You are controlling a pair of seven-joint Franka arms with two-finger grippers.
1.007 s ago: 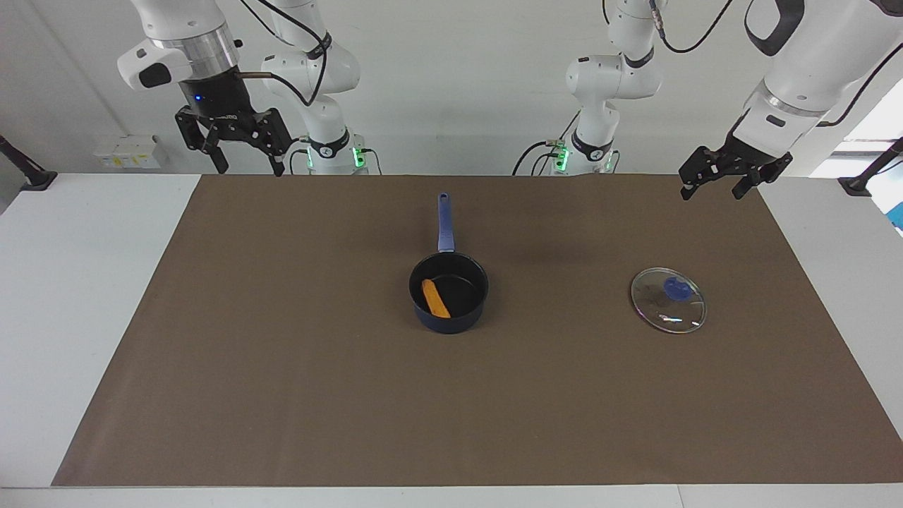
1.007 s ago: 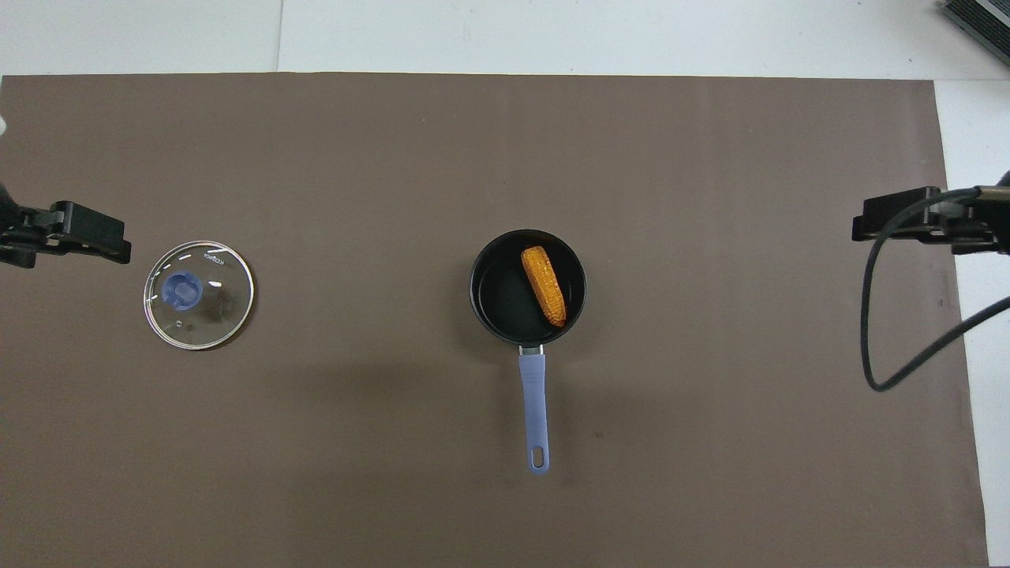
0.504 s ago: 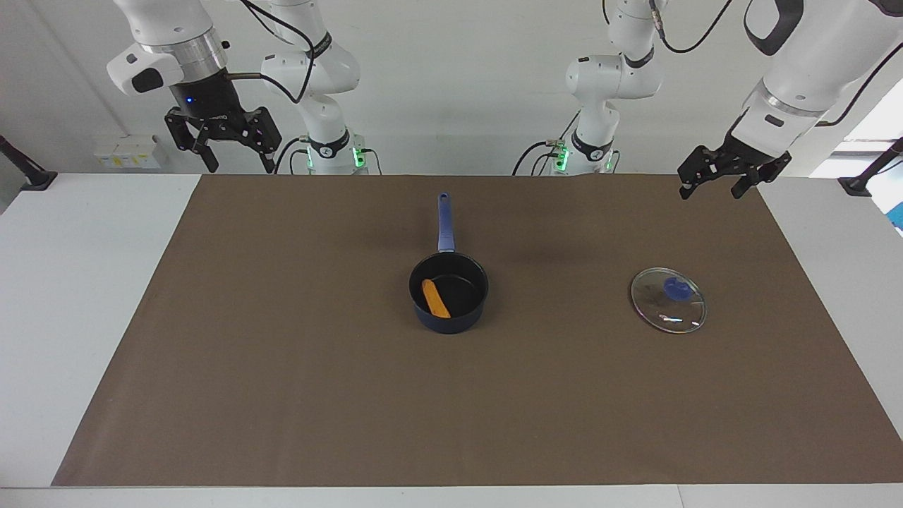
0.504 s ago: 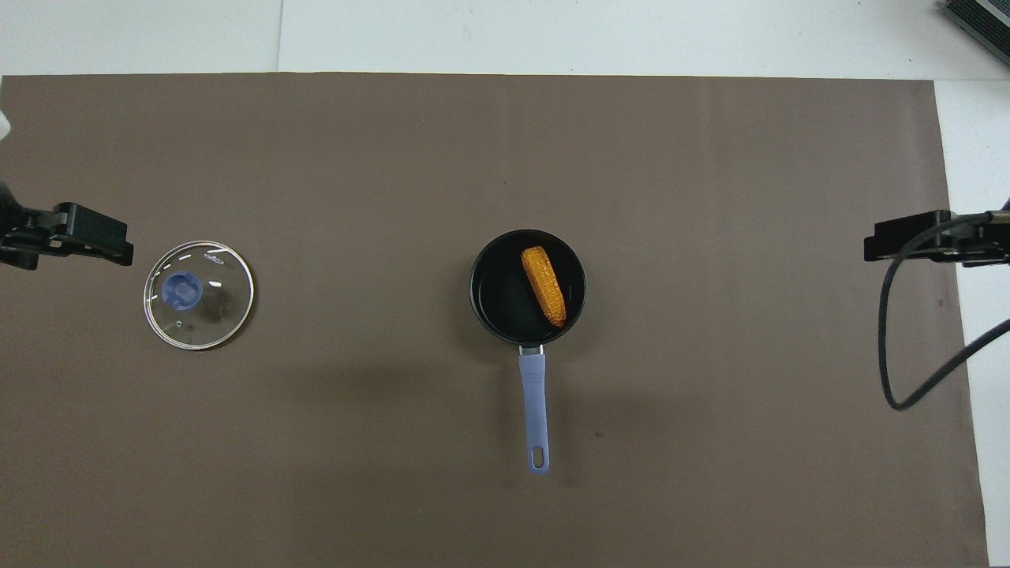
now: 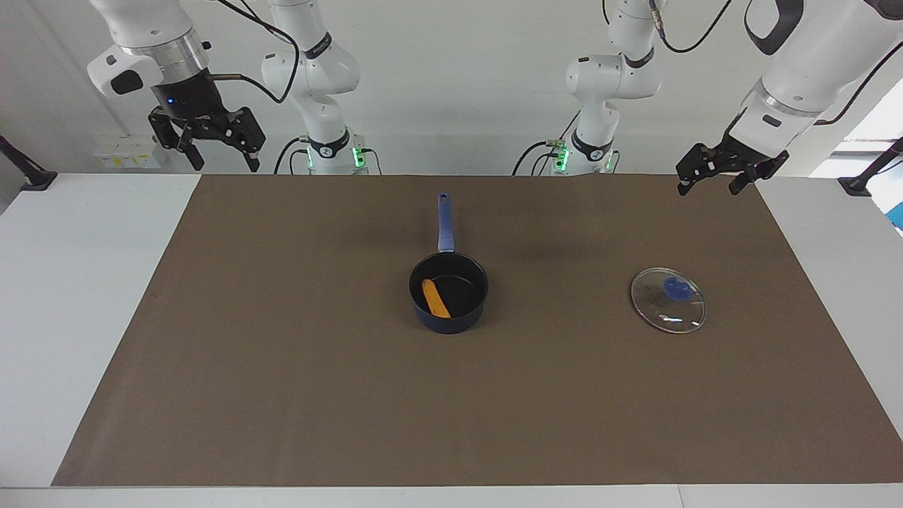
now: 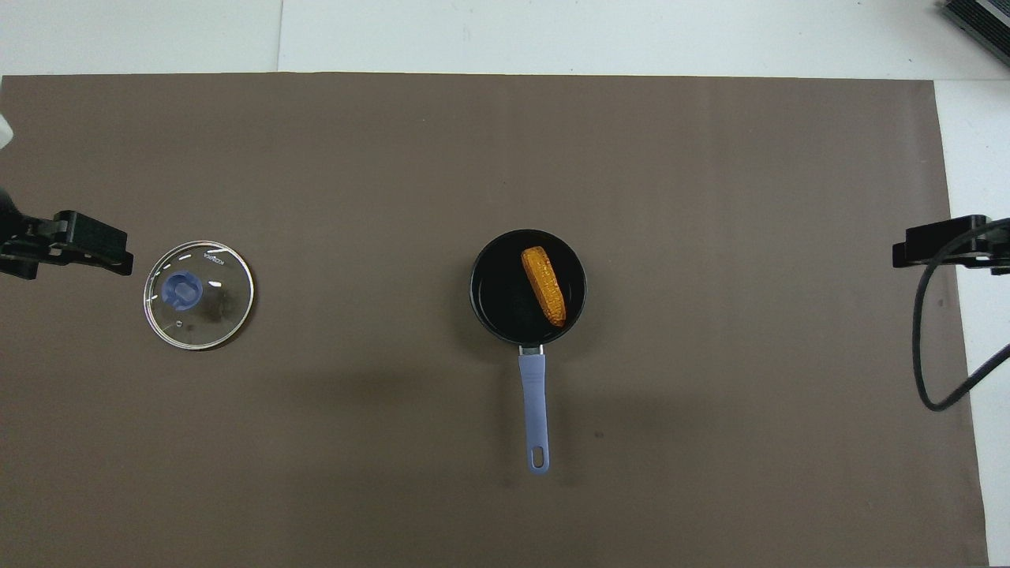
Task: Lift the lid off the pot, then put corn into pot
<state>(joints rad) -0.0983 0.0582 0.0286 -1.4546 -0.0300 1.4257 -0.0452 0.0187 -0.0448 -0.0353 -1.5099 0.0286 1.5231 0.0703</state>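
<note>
Right gripper (image 5: 220, 159): raised over the desk's (image 5: 85, 282) edge at its own end, jaws spread, holding nothing.
Left gripper (image 5: 712, 185): raised above the brown mat's (image 5: 282, 388) edge at its own end, jaws spread, empty.
Pot (image 5: 449, 293): small navy-blue saucepan at mid-mat, long handle pointing toward the robots.
Corn (image 5: 436, 298): orange-yellow bumpy cob lying inside the pot.
Lid (image 5: 668, 299): round clear glass disc, blue knob up, flat on the mat toward the left arm's end, well apart from the pot.
Step in hand: both parts look done; best to hold the arms high and clear.
</note>
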